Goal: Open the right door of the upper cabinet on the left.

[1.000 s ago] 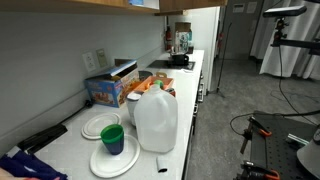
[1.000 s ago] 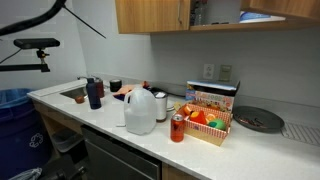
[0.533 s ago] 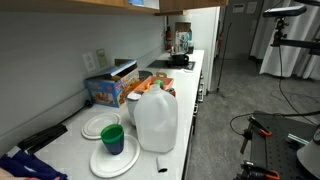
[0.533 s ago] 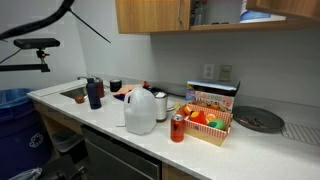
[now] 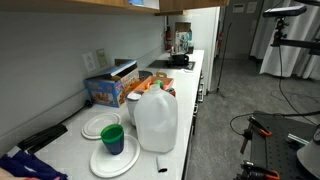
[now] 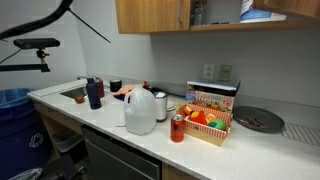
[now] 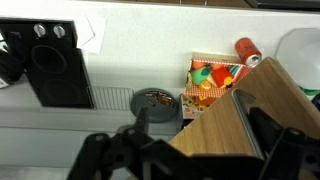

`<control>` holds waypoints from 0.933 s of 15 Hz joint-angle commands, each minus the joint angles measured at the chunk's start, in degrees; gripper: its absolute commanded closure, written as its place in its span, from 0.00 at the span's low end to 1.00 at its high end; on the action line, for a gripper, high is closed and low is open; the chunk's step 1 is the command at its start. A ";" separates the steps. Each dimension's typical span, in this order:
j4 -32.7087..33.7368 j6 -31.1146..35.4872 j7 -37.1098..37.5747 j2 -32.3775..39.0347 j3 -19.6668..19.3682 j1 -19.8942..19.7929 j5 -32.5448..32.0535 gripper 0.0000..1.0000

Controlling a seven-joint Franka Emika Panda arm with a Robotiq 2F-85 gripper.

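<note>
Jaws spread wide astride cabinet door [image 7: 215,135]; door shifted slightly since earlier; counter items unchanged.

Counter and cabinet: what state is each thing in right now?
upper cabinet: open, inside showing.
cabinet door: swung out.
gripper: straddling the door; grip unclear.
milk jug: upright.
red can: upright.
green cup: upright, on a plate.

Straight down we look: the pincer [image 7: 205,152] has its jaws spread wide, wooden cabinet door [image 7: 225,130] between them, and far below the white worktop [image 7: 150,55] carries a colourful box [image 7: 212,78], red can [image 7: 247,50] and dark round plate [image 7: 153,102]
</note>
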 commanded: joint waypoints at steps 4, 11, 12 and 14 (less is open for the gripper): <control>4.37 1.68 2.82 0.57 0.17 -2.20 -2.07 0.00; 11.53 -5.25 2.85 4.31 -0.63 -4.28 -8.75 0.00; 13.46 -6.33 2.36 4.84 -0.79 -4.86 -11.07 0.00; 16.80 -7.10 1.55 5.70 -1.13 -6.22 -14.29 0.00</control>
